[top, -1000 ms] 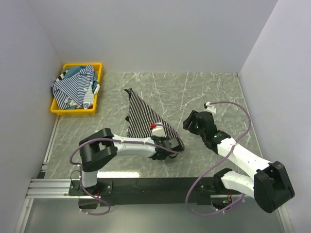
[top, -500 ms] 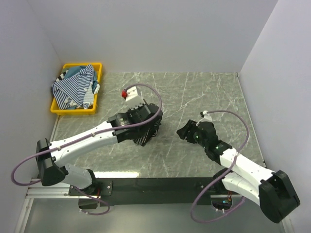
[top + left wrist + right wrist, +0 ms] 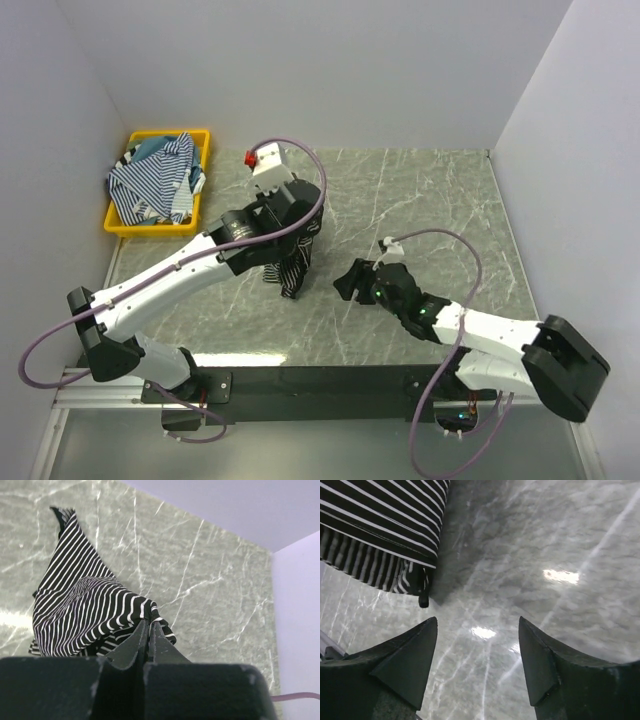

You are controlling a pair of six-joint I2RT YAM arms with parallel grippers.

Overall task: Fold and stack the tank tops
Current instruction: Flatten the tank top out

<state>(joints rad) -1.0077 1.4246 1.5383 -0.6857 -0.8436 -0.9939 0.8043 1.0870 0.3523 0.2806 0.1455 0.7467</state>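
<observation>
My left gripper (image 3: 295,228) is shut on the black tank top with thin white stripes (image 3: 292,268) and holds it up, so it hangs bunched down to the marble table. In the left wrist view the closed fingertips (image 3: 148,625) pinch a fold of that top (image 3: 85,605). My right gripper (image 3: 350,283) is open and empty, low over the table just right of the hanging top. In the right wrist view its tips (image 3: 477,625) frame bare marble, with the top's lower corner (image 3: 390,535) at upper left. Blue-and-white striped tops (image 3: 150,182) and a teal one (image 3: 150,148) lie heaped in the bin.
The yellow plastic bin (image 3: 200,200) stands at the far left of the grey marble table (image 3: 420,200). White walls close the table on the left, back and right. A black rail runs along the near edge (image 3: 320,380).
My left gripper has swung from the near centre up and back-left, lifting the black striped top off the table. My right gripper has moved left and nearer, toward the hanging top.
</observation>
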